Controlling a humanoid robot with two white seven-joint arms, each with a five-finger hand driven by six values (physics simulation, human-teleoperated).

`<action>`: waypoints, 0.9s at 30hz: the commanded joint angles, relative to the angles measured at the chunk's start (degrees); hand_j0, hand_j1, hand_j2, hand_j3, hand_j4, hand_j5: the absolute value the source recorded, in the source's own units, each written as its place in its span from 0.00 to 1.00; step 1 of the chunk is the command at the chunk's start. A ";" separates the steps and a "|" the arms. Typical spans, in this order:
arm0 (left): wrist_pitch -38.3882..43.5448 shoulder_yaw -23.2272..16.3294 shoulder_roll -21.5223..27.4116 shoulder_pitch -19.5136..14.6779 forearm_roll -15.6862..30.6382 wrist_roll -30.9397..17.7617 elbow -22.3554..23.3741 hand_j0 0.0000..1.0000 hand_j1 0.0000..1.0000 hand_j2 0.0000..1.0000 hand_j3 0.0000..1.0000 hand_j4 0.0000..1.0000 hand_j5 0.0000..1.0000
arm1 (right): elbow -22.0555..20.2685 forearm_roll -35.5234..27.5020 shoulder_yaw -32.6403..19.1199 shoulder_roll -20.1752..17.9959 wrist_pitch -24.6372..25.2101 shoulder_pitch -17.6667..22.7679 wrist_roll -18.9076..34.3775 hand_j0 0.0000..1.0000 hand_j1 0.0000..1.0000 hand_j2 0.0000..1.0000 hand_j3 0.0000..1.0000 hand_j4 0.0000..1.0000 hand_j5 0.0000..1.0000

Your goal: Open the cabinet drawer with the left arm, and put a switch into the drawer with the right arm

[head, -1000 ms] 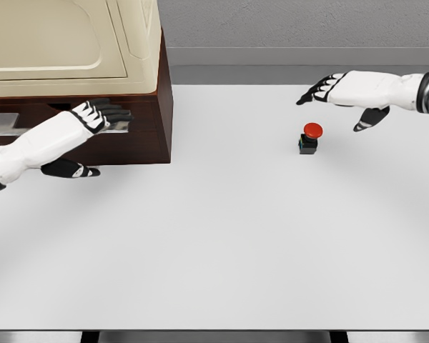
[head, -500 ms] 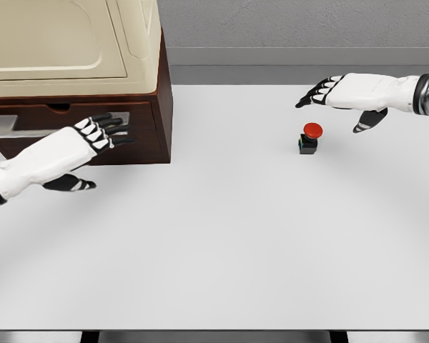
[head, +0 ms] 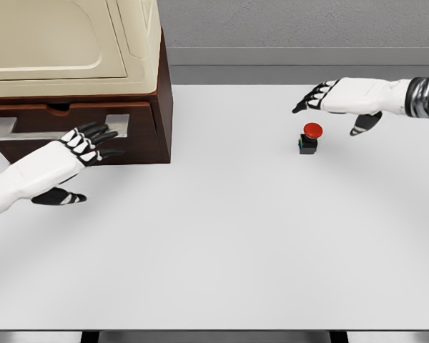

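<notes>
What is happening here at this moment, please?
A robot with two white arms works at a white table. Its left hand, fingers spread, is in front of the brown cabinet drawer with its metal handle and holds nothing. The right hand hovers open just behind and above a small switch with a red button, which stands on the table untouched. Nothing has been put in the drawer yet.

A dark brown wooden cabinet (head: 139,125) sits at the white worktop's (head: 222,236) far left; a red-capped push-button switch (head: 309,138) stands far right, seemingly well apart.
</notes>
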 commanded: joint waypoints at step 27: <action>-0.04 16.27 -0.35 15.29 -0.38 -0.13 -3.41 1.00 1.00 1.00 1.00 1.00 1.00 | 8.04 2.60 3.25 3.85 0.13 -0.97 -0.02 1.00 1.00 1.00 1.00 1.00 1.00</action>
